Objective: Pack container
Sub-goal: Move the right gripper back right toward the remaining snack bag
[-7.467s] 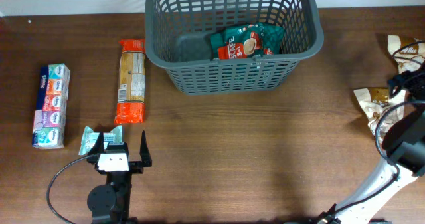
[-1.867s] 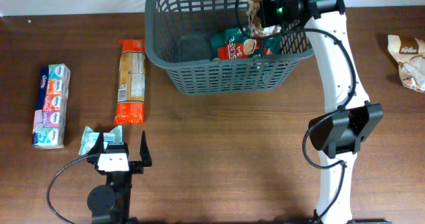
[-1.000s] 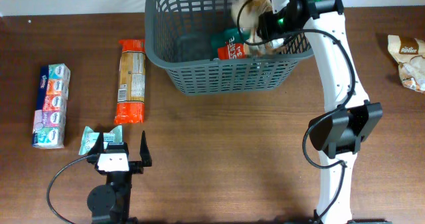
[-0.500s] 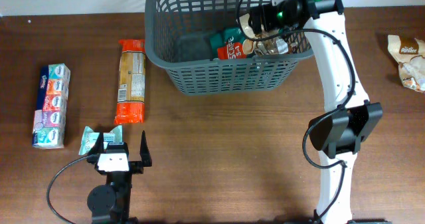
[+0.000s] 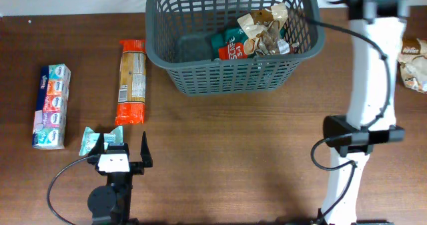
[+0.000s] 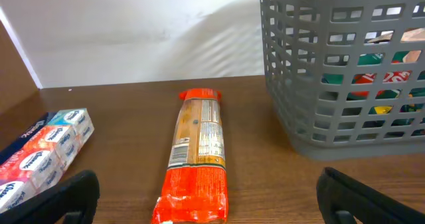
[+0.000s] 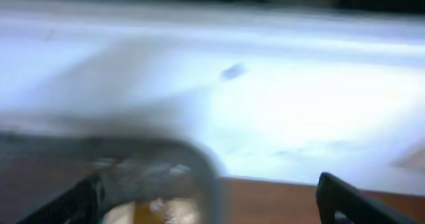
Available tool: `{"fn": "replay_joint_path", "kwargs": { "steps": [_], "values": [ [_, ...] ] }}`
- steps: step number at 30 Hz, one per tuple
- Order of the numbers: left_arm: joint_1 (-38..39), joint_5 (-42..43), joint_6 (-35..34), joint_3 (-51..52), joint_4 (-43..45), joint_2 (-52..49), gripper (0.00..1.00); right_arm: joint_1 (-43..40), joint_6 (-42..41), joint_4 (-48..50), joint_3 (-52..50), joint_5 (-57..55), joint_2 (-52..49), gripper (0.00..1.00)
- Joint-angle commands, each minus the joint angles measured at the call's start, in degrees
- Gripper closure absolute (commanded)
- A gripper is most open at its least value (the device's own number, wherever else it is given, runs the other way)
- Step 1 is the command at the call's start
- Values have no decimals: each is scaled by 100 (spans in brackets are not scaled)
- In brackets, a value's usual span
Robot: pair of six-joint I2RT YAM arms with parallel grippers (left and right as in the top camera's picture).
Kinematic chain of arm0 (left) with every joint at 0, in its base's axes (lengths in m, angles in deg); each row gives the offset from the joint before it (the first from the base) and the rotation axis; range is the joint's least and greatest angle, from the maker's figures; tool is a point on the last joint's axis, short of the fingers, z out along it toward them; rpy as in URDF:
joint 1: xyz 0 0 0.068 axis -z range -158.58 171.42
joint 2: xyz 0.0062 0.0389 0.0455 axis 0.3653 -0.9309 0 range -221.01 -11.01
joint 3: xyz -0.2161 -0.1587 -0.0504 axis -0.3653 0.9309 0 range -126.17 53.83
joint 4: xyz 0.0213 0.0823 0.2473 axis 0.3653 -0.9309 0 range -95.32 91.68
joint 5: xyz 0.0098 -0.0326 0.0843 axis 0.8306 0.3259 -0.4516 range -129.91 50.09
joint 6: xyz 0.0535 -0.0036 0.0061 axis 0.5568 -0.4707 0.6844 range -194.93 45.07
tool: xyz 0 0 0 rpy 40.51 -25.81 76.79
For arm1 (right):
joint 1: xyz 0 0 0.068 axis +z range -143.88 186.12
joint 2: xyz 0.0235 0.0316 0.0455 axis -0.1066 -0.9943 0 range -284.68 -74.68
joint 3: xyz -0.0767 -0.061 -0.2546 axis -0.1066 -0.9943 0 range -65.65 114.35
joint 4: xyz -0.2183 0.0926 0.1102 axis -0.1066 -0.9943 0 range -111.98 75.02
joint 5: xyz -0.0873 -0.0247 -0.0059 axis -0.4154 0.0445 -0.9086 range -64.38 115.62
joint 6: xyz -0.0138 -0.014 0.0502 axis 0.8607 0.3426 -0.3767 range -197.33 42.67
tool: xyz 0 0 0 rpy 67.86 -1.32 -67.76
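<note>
Grey slotted container, right end effector beside its far-right rim, spread wide, holding nothing.

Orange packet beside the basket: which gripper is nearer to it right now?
Left. The left gripper is held open above the table just on the near side of the orange packet. The right gripper is up by the basket's far right corner, well away.

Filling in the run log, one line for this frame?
right gripper: open, empty | left gripper: open, empty | container: brown snack packet, green-red packet | outside: orange biscuit pack, tissue multipack
</note>
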Motion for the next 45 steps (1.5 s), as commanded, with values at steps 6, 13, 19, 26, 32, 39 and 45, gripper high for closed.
{"fn": "replay_joint_path", "kwargs": {
  "steps": [6,13,19,26,32,39,45],
  "values": [
    [28,-39,90,50,13,52,1,-1036,17,-1770,601,-647,363,1],
    [28,-39,90,48,13,52,1,-1875,9,-2645,238,-1222,339,1],
    [28,-39,90,50,13,52,1,-2573,-326,-2065,-476,-1961,337,1],
    [28,-39,90,48,13,52,1,-2865,-142,-1113,-1904,-2352,315,1],
    [26,-39,90,50,13,52,1,-2811,439,-509,-3182,-2330,168,1],
    [28,-39,90,50,13,52,1,-2929,1742,214,-4063,-2601,57,1],
    [28,-39,90,48,13,52,1,-3174,1735,743,-4559,-2629,52,1]
  ]
}}
